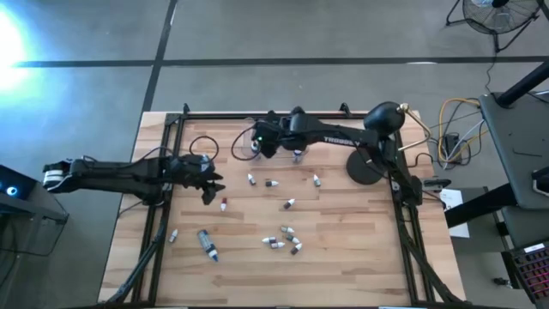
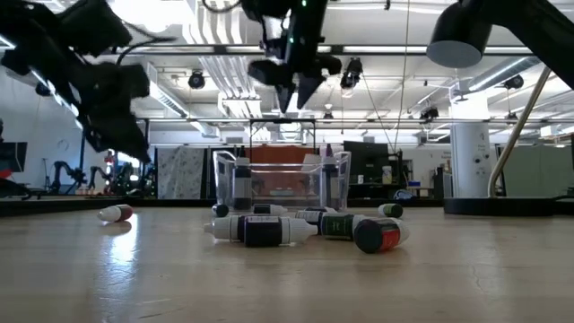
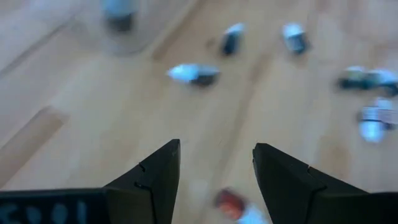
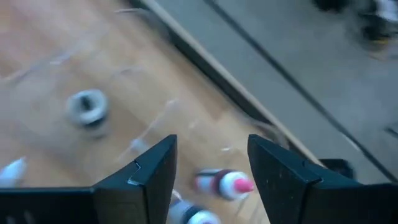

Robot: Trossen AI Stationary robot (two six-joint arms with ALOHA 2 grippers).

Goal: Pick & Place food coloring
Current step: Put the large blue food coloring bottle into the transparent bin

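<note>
Overhead, the wooden desk (image 1: pixel 343 257) carries a loose scatter of food coloring bottles (image 1: pixel 283 238) across its middle and near half. Left tool (image 1: pixel 212 184) hangs above the left part of the desk, fingers spread with a clear gap, nothing between them. Its wrist view shows the two dark fingers (image 3: pixel 152 180) apart over bare wood, and a red-labeled bottle (image 3: pixel 233 204) lying just under the gap, not touched. That same red-labeled bottle (image 1: pixel 224 204) sits just beside the left tool in the high view.

Right tool (image 1: pixel 260 140) is over the far edge of the desk, above the clear plastic box (image 2: pixel 280 182). Fingers (image 4: pixel 146 180) stand apart in its wrist view; nothing is pinched. Below them, a bottle with a pink-red tip (image 4: pixel 224 184) lies inside the box, and a grey-capped one (image 4: pixel 88 107) stands upright a little way off. From the level view, the box holds a few bottles upright against its walls, dark caps showing above the rim.

Remaining on the desk: two bottles (image 1: pixel 262 182) side by side near the center, one (image 1: pixel 316 180) farther right, one (image 1: pixel 289 204) below that, a cluster of four or five further toward the near edge, a longer grey tube (image 1: pixel 207 244) at lower left, and a small bottle (image 1: pixel 173 235) left of it. Level view shows the cluster lying on its sides, one (image 2: pixel 378 235) with a red label facing the camera. A black round lamp base (image 1: pixel 364 166) stands at the right side.
</note>
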